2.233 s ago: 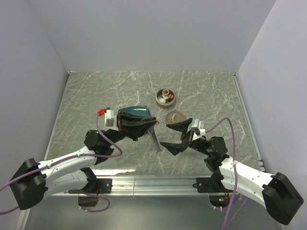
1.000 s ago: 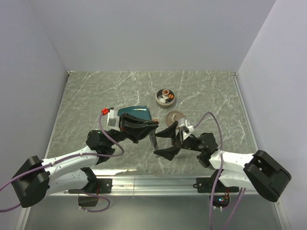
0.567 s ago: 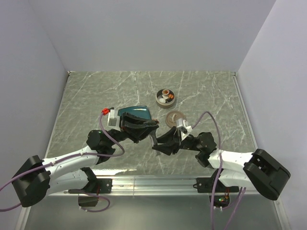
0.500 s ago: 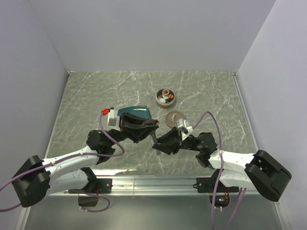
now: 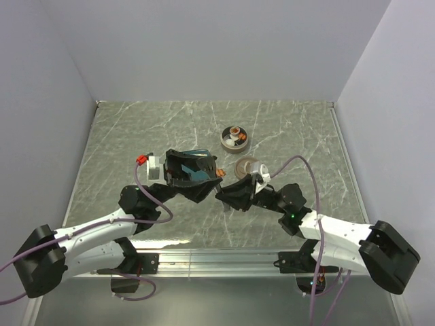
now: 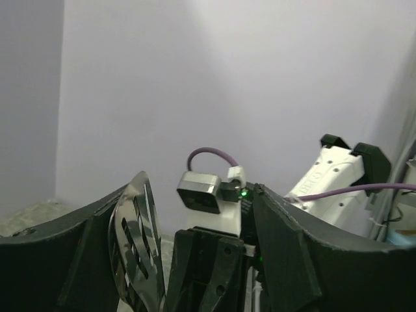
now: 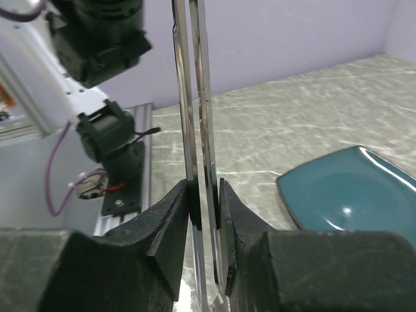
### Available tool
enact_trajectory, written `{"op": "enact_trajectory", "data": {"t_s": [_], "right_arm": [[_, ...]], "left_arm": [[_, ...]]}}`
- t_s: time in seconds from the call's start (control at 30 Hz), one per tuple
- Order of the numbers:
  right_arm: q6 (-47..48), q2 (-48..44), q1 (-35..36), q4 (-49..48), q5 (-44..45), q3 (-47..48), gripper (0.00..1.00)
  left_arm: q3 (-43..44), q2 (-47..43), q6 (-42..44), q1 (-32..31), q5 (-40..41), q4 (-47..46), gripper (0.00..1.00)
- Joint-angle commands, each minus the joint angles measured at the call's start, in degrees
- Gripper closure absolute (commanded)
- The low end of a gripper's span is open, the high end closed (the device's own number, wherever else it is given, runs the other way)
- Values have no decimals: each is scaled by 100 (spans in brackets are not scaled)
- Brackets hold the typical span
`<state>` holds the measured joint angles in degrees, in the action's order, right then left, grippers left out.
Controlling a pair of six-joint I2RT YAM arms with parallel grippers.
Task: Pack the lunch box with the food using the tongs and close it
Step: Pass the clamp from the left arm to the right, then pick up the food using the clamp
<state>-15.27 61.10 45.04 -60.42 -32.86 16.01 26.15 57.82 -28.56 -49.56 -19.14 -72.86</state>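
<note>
**Right hand clamped on tongs; left hand apart**

The right hand pinches both tong arms together. The left hand's fingers stand wide, with the tongs' slotted end just inside one finger; contact cannot be told. The lunch box, food inside, sits beyond both hands toward the worktop's far edge. Its lid lies just beside it.
</note>
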Motion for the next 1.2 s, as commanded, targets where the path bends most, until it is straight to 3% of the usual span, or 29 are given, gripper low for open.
{"op": "enact_trajectory", "data": {"t_s": [0.0,0.27,0.53,0.87,1.17], "right_arm": [[243,-247,14,671,763,306,75],[507,-976,14,2233,1799,473,76],[183,-1057,14,4098,3801,929,76],[-661,-152,277,6268,4692,1870,75],[-987,779,647,7421,4921,2512,73]], "left_arm": [[127,-209,385,8,427,296,25],[-242,-631,983,122,1894,1009,22],[-664,-1212,1352,377,3081,1300,20],[-787,-1598,1502,509,3346,1916,20],[-901,-1959,1528,614,3381,2197,19]]}}
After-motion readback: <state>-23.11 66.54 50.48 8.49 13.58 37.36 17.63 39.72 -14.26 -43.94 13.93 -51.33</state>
